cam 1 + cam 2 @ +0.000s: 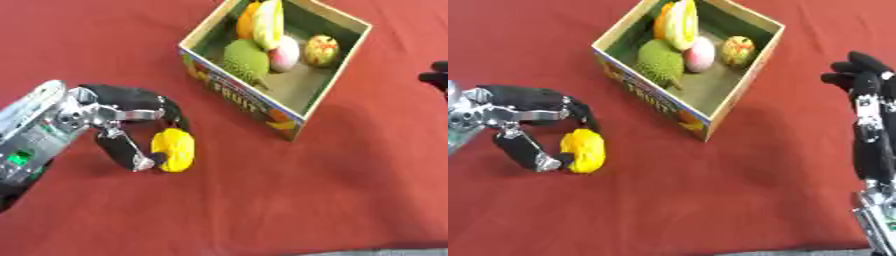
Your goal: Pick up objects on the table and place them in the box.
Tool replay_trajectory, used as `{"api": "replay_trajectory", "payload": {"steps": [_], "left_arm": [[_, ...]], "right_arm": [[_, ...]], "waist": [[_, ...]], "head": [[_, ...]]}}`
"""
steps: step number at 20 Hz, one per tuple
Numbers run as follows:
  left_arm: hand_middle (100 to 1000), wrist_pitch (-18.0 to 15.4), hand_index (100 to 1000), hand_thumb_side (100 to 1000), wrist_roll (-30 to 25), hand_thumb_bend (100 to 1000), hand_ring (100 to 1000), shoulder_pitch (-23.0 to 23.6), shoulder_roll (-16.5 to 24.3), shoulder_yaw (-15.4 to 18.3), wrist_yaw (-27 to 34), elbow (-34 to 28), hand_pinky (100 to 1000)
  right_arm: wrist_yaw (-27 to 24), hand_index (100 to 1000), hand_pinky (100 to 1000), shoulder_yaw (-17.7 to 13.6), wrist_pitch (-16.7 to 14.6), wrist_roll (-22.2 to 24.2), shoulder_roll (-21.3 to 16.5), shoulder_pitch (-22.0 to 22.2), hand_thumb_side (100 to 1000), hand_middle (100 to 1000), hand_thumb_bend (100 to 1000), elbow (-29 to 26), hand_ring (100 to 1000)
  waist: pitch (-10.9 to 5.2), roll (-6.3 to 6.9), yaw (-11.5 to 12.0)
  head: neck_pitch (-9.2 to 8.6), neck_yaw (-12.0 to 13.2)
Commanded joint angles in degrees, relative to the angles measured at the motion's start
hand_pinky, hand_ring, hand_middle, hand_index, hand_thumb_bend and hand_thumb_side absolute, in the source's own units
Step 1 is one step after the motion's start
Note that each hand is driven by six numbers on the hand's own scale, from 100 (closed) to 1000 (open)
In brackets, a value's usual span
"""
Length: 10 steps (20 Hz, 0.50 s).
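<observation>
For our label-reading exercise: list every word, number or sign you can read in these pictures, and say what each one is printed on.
"FRUIT" – in white capitals on the near outer wall of the box.
Other coloured print on that wall, left and right of the word, is too blurred to read.
A green mark on the left arm shows no legible text.
Nothing readable on the yellow fruit in the left hand, on the fruits in the box, or on the right hand.

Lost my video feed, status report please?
Left hand shut on yellow fruit, beside the box. Right hand open, idle at right edge. Box holds several fruits. Path clear.
</observation>
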Motion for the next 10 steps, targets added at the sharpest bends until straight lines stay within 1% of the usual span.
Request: {"api": "replay_trajectory", "payload": {"steps": [1, 3, 5, 8, 10], "left_arm": [[755, -2.1, 793, 100, 0.8, 100, 803, -0.5, 0.0, -0.4, -2.4, 2.0, 831], [742, -3.2, 766, 100, 1.6, 100, 792, -0.4, -0.1, -0.4, -3.3, 1.9, 821], [740, -4.1, 761, 100, 2.7, 100, 790, -0.2, 0.5, 0.0, -3.6, -0.2, 819], [741, -4.5, 760, 100, 3.5, 100, 787, -0.8, 3.0, 1.5, -2.1, -7.1, 815], [740, -3.5, 759, 100, 3.3, 100, 785, -1.7, 5.0, 3.3, -0.1, -11.9, 813]], "right_arm": [[0.3, 815, 841, 0.0, -0.1, -0.2, -0.4, -0.2, 711, 686, 100, -0.9, 693], [0.3, 814, 841, -0.1, -0.2, -0.3, -0.3, -0.2, 709, 686, 100, -0.9, 694], [0.3, 814, 842, -0.1, -0.3, -0.4, -0.4, -0.1, 709, 686, 100, -0.9, 694], [0.5, 814, 842, -0.3, -0.3, -0.6, -0.7, 0.2, 707, 687, 100, -0.9, 695], [0.5, 814, 842, -0.4, -0.4, -0.7, -0.9, 0.4, 704, 687, 100, -0.9, 696]], "waist": [[-0.79, -0.31, -0.2], [-0.84, -0.35, -0.3], [-0.98, -0.33, -0.3], [-1.4, -0.14, -0.2], [-1.77, 0.05, -0.1]], "head": [[-0.61, 0.2], [-0.53, 0.2], [-0.44, 0.2], [-0.28, 0.1], [-0.24, 0.0]]}}
